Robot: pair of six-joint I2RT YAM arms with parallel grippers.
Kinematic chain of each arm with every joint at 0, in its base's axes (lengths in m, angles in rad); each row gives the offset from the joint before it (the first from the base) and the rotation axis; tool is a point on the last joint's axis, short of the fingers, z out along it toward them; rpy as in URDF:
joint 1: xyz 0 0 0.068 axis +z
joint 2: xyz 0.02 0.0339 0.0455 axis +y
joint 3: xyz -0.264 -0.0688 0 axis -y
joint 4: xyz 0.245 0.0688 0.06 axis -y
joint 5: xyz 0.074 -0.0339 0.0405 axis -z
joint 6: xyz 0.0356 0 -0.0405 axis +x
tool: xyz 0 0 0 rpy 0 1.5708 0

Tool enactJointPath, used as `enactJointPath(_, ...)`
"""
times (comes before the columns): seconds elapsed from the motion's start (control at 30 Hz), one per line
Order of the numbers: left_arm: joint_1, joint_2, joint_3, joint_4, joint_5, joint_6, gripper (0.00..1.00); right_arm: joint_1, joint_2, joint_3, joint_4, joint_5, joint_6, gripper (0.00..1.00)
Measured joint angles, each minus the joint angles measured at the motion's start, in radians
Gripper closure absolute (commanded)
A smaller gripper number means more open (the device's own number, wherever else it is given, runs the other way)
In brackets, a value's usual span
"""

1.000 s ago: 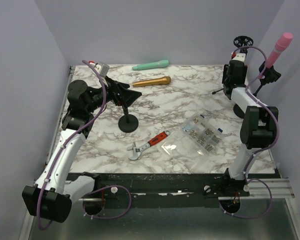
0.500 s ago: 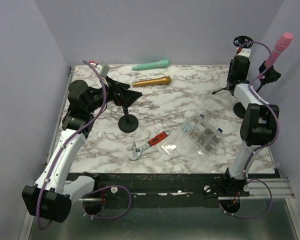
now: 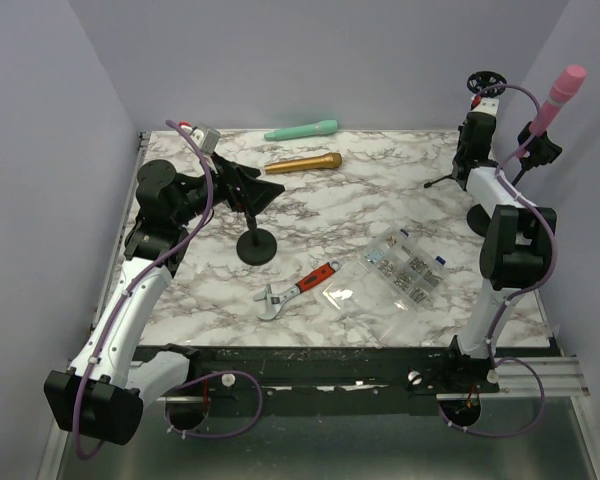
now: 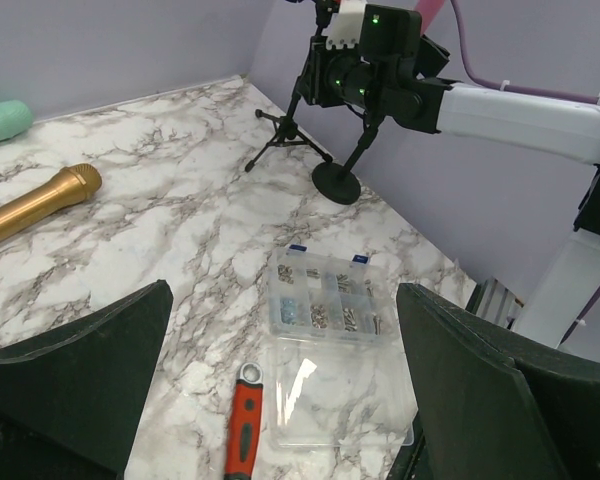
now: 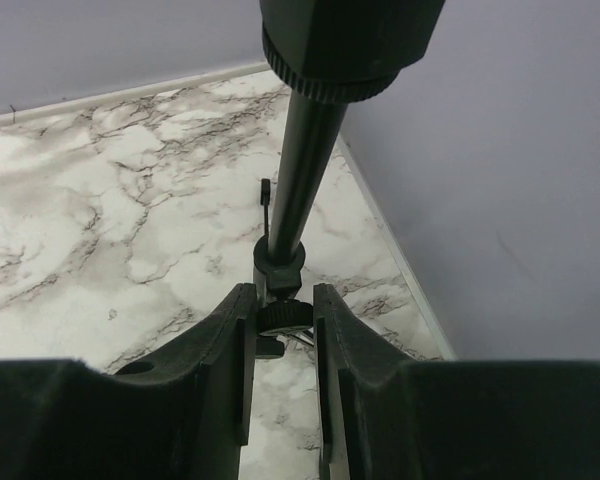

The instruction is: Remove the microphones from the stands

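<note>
Right gripper (image 5: 283, 318) shifted, seemingly pinching tripod stand (image 5: 298, 180); microphone (image 3: 558, 100) tilts head-up; left gripper (image 4: 282, 290) agape.

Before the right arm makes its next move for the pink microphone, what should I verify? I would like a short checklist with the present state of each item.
1. Pink microphone seated in its black stand: ok.
2. Right gripper placed at the microphone: not ok, it straddles a black pole low down.
3. Right gripper touching that pole: cannot tell.
4. Left gripper open and empty: ok.
5. Clear plastic parts box away from the right gripper: ok.
</note>
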Motion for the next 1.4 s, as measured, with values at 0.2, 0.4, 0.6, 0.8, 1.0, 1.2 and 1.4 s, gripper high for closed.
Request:
enactJointPath(0.2, 0.000, 0.000, 0.000, 0.000, 0.000, 0.000, 0.01, 0.000, 0.003, 0.002, -0.001, -0.001, 0.000, 0.83)
enactJointPath(0.4, 0.000, 0.000, 0.000, -0.002, 0.000, 0.000, 0.01, 0.000, 0.042, 0.043, 0.006, -0.038, 0.013, 0.99)
enactJointPath(0.6, 0.000, 0.002, 0.000, -0.007, 0.000, 0.007, 0.01, -0.011, 0.077, 0.052, 0.064, -0.105, 0.026, 0.99)
enactJointPath(0.8, -0.001, 0.005, 0.000, -0.018, 0.000, 0.011, 0.01, -0.008, 0.096, 0.054, 0.111, -0.111, -0.023, 0.99)
enactJointPath(1.0, -0.002, 0.011, 0.000, -0.021, 0.000, 0.010, 0.02, 0.036, 0.098, 0.004, 0.201, 0.006, -0.180, 0.99)
enactJointPath(1.2, -0.003, 0.017, 0.000, -0.020, 0.000, 0.010, 0.01, 0.128, 0.139, -0.001, 0.277, 0.208, -0.428, 0.99)
enactJointPath(1.4, -0.011, 0.021, 0.000, -0.020, 0.000, 0.010, 0.01, 0.171, 0.154, -0.003, 0.298, 0.277, -0.542, 0.85)
